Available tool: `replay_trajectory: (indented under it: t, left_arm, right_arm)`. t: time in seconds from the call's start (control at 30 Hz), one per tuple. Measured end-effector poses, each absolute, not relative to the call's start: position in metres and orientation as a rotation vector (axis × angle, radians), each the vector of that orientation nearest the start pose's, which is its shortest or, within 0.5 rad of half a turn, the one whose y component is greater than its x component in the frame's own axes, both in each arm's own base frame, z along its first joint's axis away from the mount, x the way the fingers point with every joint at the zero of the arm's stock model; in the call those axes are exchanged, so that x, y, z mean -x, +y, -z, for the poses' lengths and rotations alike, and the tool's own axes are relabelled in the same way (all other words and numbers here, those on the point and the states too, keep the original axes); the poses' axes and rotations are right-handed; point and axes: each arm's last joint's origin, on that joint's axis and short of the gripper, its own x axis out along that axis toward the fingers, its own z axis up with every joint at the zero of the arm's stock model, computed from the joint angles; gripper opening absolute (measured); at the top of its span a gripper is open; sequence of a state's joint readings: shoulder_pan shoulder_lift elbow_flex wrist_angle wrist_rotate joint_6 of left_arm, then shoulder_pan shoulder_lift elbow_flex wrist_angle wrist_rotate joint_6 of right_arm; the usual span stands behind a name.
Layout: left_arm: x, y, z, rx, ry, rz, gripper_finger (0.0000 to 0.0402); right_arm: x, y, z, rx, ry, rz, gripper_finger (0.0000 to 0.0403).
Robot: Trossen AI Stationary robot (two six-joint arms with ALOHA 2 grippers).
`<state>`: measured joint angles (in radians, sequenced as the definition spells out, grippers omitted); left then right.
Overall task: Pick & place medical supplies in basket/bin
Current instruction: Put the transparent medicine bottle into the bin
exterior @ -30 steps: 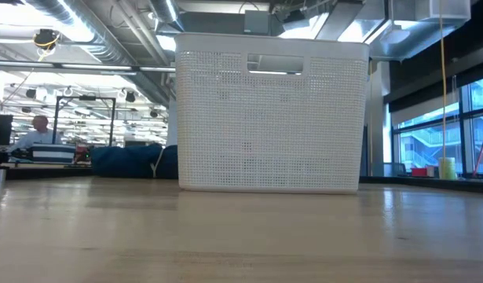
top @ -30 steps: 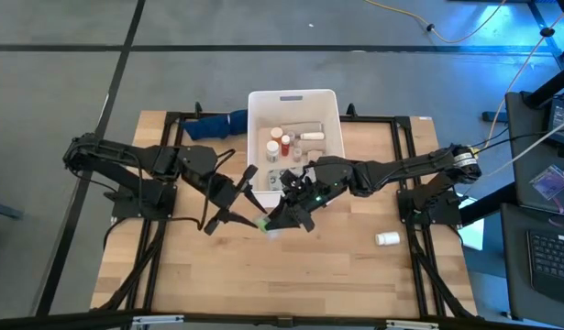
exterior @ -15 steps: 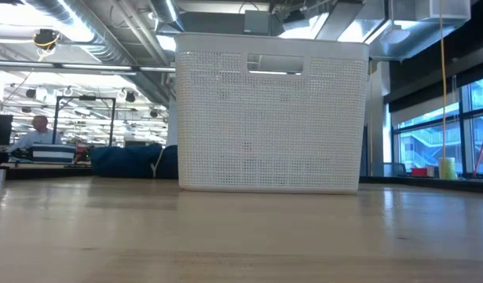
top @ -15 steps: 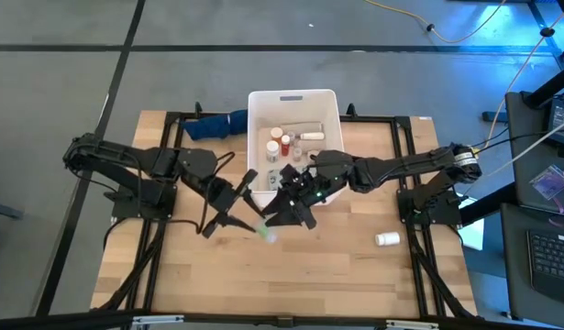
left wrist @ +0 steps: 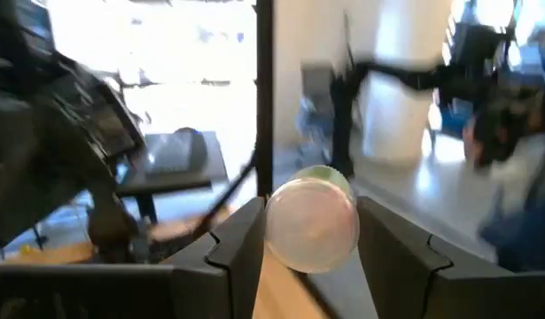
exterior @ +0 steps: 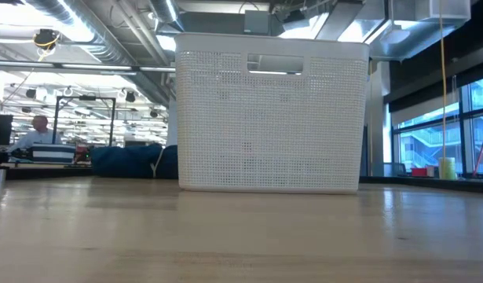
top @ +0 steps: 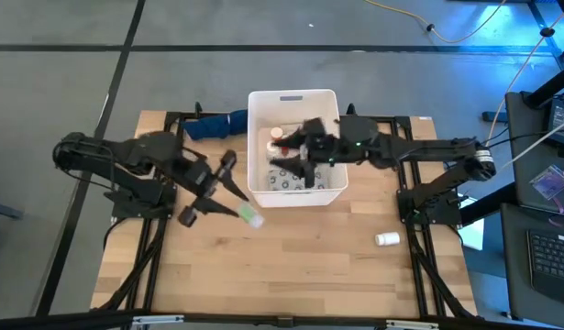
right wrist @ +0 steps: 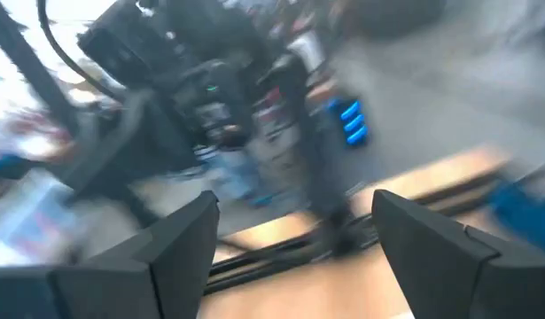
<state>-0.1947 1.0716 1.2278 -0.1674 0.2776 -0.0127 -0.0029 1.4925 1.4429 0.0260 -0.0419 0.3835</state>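
The bin (top: 335, 188) is white, its walls a fine perforated grid in the low view, and sits on a pale wood-grain table (top: 309, 266) framed in black. A dark blue cloth (top: 213, 125) lies beside it, and a white bottle (top: 387, 239) on the table. The dark left gripper (left wrist: 309, 232) clasps a translucent whitish bottle (left wrist: 312, 221) with a green cap.

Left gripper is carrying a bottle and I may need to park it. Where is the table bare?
Bare wood runs along the table's near edge, between the left gripper and the loose white bottle. Crowded: the basket, with the right gripper over it and supplies inside.
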Motion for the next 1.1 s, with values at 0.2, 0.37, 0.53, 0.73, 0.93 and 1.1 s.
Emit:
replay_trajectory:
  t: [0.2, 0.37, 0.53, 0.73, 0.93, 1.1]
  left_arm:
    - [-0.198, -0.038, -0.457, 0.283, -0.161, 0.212, 0.0155]
    - [-0.188, -0.023, -0.463, 0.525, -0.207, 0.109, 0.0158]
    - [-0.190, -0.018, -0.462, 0.703, -0.199, 0.105, 0.0156]
    - [-0.204, -0.014, -0.451, 0.768, -0.131, 0.065, 0.0157]
    - [-0.216, -0.009, -0.445, 0.765, -0.114, 0.023, 0.0155]
    - [-0.218, -0.002, -0.444, 0.761, -0.117, -0.004, 0.0155]
  right_arm:
    - [-0.328, 0.005, -0.433, -0.039, -0.077, 0.013, 0.0297]
    - [-0.325, 0.020, -0.444, 0.194, -0.187, 0.048, 0.0295]
    - [-0.324, 0.029, -0.445, 0.413, -0.176, 0.133, 0.0287]
    - [-0.324, 0.031, -0.445, 0.424, -0.178, 0.119, 0.0283]
    - [-0.326, 0.034, -0.442, 0.400, -0.177, 0.046, 0.0282]
    - [-0.326, 0.039, -0.440, 0.408, -0.163, 0.020, 0.0282]
